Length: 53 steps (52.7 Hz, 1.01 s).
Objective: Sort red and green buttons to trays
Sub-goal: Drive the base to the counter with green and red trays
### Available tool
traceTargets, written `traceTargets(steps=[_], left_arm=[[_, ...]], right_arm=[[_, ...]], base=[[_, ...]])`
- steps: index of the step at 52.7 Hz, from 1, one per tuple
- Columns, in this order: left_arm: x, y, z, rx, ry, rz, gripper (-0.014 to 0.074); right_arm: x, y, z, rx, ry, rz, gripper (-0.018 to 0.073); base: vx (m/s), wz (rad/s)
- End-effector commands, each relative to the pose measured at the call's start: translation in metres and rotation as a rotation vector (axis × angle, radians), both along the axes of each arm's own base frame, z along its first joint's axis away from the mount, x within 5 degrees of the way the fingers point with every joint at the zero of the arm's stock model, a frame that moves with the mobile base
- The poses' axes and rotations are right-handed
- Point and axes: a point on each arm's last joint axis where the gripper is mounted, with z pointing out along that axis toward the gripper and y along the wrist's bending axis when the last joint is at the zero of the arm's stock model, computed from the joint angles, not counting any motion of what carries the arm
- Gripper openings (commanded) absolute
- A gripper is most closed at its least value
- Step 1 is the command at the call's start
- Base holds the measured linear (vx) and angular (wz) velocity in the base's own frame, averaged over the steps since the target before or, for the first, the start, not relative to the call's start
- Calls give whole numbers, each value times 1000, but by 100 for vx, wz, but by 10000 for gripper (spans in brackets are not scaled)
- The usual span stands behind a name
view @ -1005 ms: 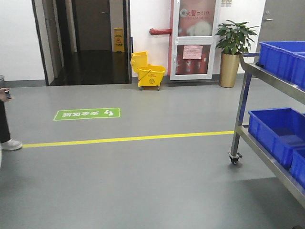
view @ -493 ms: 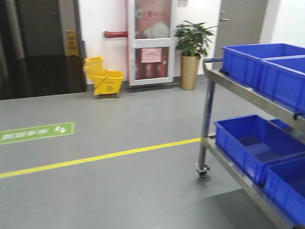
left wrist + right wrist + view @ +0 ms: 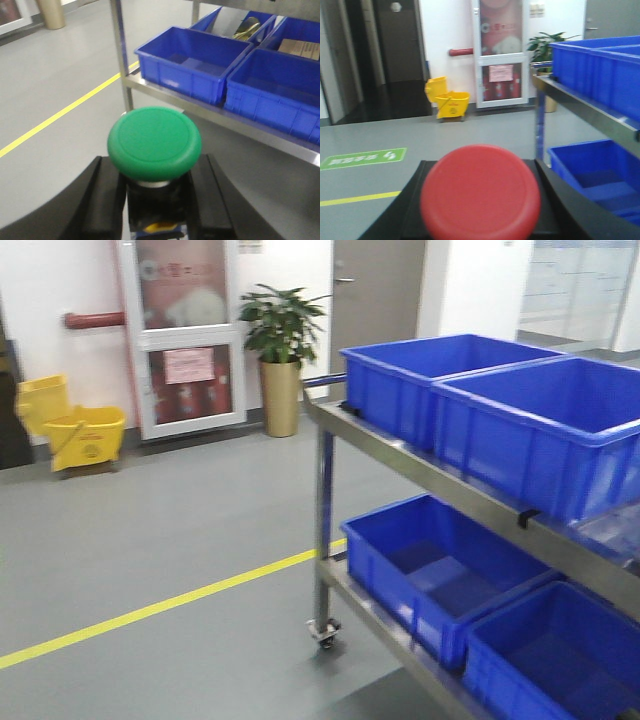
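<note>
In the left wrist view the left claw (image 3: 156, 200) is pinching the dark base of the green button (image 3: 154, 142) at lower centre, a black finger (image 3: 102, 200) pressed to each side and the round cap facing up. Behind it, at upper right, a steel cart (image 3: 122, 55) carries blue crates (image 3: 192, 62) on its lower shelf, and a yellow line (image 3: 60, 112) crosses the grey floor (image 3: 55, 65) at left. In the right wrist view the right claw (image 3: 481, 225) is pinching the red button (image 3: 480, 192) at bottom centre; the cap hides most of the base, with the black fingers showing on either side. The front view shows neither claw. There the cart fills the right half of the frame with two crates on top and two below. A potted plant (image 3: 280, 325) stands at upper centre beside a grey door (image 3: 375, 295), and a yellow mop bucket (image 3: 75, 430) sits at upper left.
</note>
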Motion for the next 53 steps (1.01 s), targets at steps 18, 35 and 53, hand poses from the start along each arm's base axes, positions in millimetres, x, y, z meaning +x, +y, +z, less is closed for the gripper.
traceTargets(steps=[18, 35, 53], left_arm=[[3, -2, 18, -47, -101, -4, 0], [3, -2, 18, -47, -101, -4, 0], [3, -2, 18, -47, -101, -4, 0]], right_arm=[[1, -1, 11, 23, -19, -11, -10], [1, -1, 11, 24, -19, -11, -10], [1, -1, 11, 24, -19, -11, -10]], base=[[37, -68], [26, -84], [21, -69]])
